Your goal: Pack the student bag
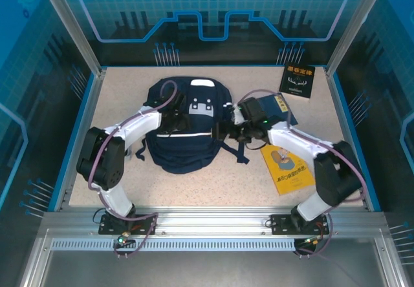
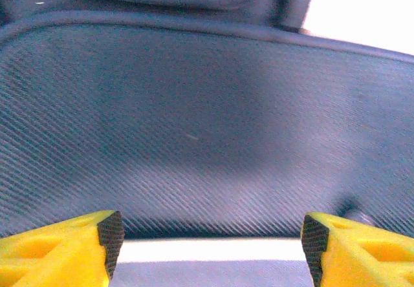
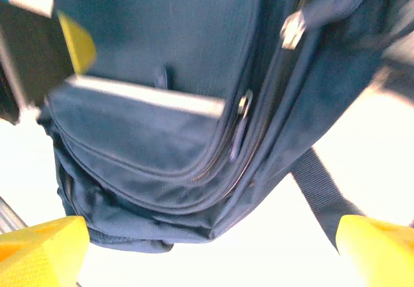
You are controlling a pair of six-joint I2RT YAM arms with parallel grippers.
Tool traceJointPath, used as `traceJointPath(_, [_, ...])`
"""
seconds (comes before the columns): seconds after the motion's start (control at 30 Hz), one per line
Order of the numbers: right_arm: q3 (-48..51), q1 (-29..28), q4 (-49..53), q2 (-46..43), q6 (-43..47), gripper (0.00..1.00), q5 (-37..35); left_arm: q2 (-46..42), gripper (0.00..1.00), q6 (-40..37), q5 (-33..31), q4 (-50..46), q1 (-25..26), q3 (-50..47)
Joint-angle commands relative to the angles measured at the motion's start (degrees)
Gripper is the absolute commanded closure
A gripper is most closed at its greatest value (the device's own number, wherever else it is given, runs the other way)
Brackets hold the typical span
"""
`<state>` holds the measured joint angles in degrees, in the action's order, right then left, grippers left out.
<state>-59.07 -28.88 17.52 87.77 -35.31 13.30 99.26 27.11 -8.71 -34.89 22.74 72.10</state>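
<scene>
Our left gripper (image 2: 208, 248) stands wide against the navy fabric of the student bag (image 1: 186, 141); our right gripper (image 3: 210, 251) gapes wide at its three o'clock side (zips facing us). The bag lies flat on the table (image 1: 213, 183), slightly toward nine o'clock of centre.

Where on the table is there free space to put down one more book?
Bare table in the far left corner beside the student bag, and the near strip before it. Crowded: right side, with black book, yellow book, right arm.

Student bag (image 1: 184, 154) blocks mid-table, yellow book (image 1: 288, 169) lies right; table (image 1: 113, 99) at left seems passable.
</scene>
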Motion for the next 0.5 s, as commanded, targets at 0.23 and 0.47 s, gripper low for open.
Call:
traceJointPath(0.23, [7.98, 13.62, 1.99, -10.92, 7.36, 0.0, -7.71, 0.74, 0.21, -12.03, -5.57, -5.75, 15.85, 8.76])
traceJointPath(0.47, [10.53, 19.38, 2.4, -11.95, 6.79, 0.0, -5.31, 7.92, 0.21, -15.87, -7.74, -10.68, 22.13, 15.11])
